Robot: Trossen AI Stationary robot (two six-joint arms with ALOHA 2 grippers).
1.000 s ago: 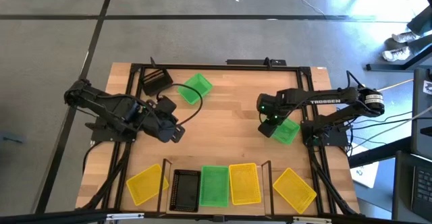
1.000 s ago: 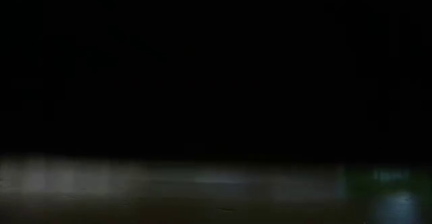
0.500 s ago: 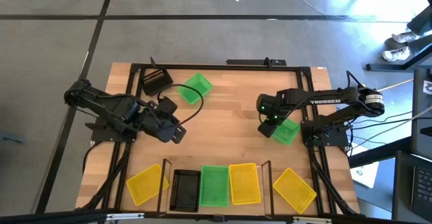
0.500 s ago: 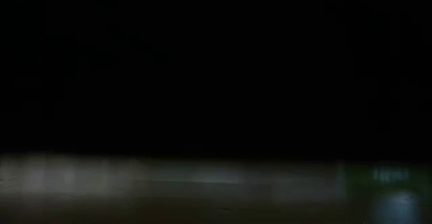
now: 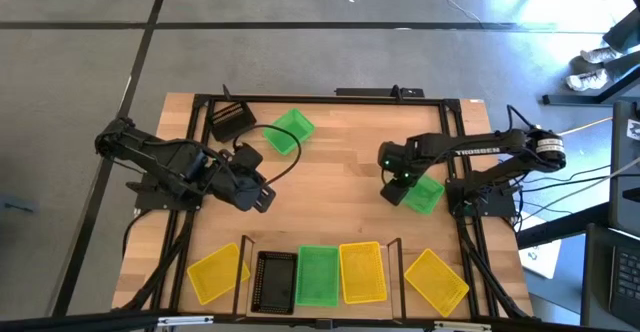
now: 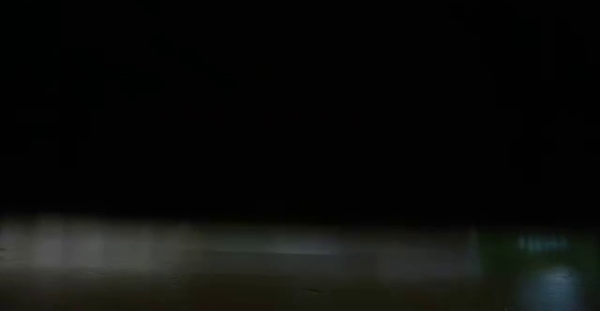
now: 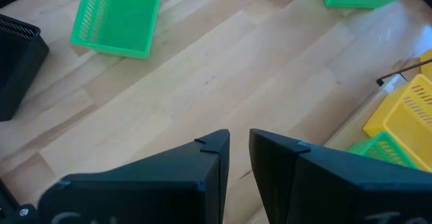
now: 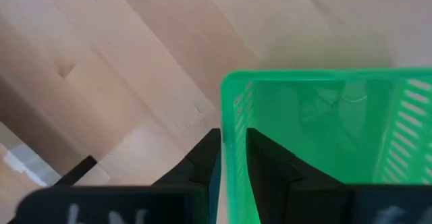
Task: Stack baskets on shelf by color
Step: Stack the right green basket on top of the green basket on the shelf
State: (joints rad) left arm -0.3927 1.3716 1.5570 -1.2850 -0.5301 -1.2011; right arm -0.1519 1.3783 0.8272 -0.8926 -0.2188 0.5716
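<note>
Green basket (image 8: 317, 136) wall sits loose between the right jaws (image 8: 233, 158), shelf (image 5: 320, 272) well off; left jaws (image 7: 239, 158) nearly closed, empty.

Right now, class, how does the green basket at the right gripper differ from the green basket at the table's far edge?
The green basket at the right gripper has its wall between the right gripper's fingers; the far green basket stands free, touched by neither arm. The first lies near the table's right side, the second next to a black basket. Both are the same bright green, perforated and alike in shape.
</note>
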